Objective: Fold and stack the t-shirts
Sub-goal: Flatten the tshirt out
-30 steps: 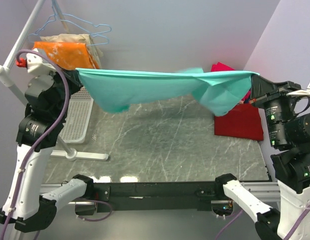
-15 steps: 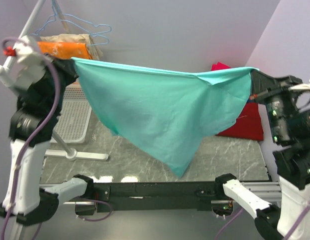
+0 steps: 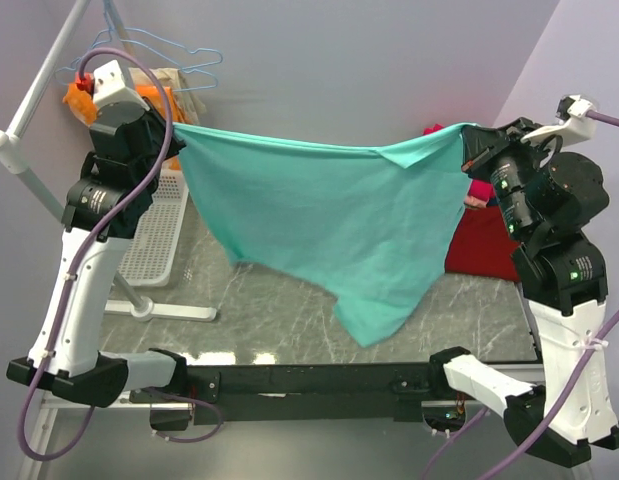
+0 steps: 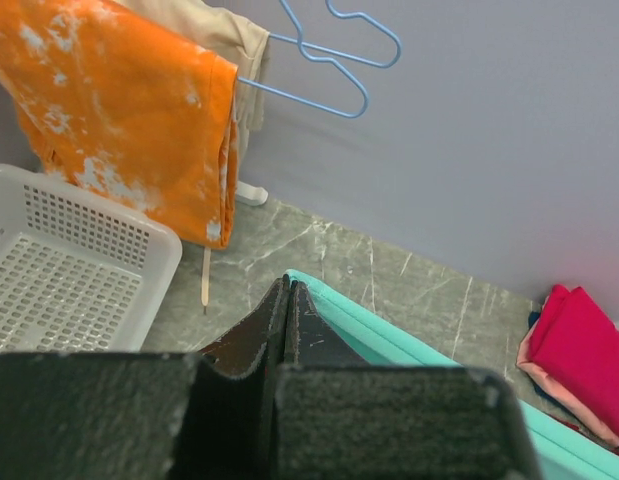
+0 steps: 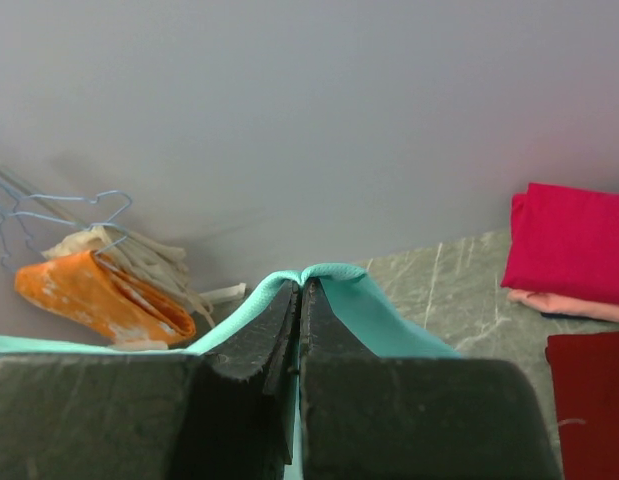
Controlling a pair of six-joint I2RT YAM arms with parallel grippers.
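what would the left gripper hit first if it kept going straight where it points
Probably the table near the back wall, passing clear of the orange cloth. The left gripper, shut on the teal t-shirt, has nothing nearer ahead; depth is unclear.

Pale lavender walls (image 3: 339,60) meet in a corner behind a desk (image 3: 279,310) topped in grey stone veined with white, with soft glare along its near edge. At the far left stands a white rack (image 3: 179,312) carrying blue wire hangers (image 4: 329,60), an orange white-blotched cloth (image 4: 129,110) and a beige cloth (image 4: 234,45). A white perforated basket (image 4: 69,270) sits beside it.
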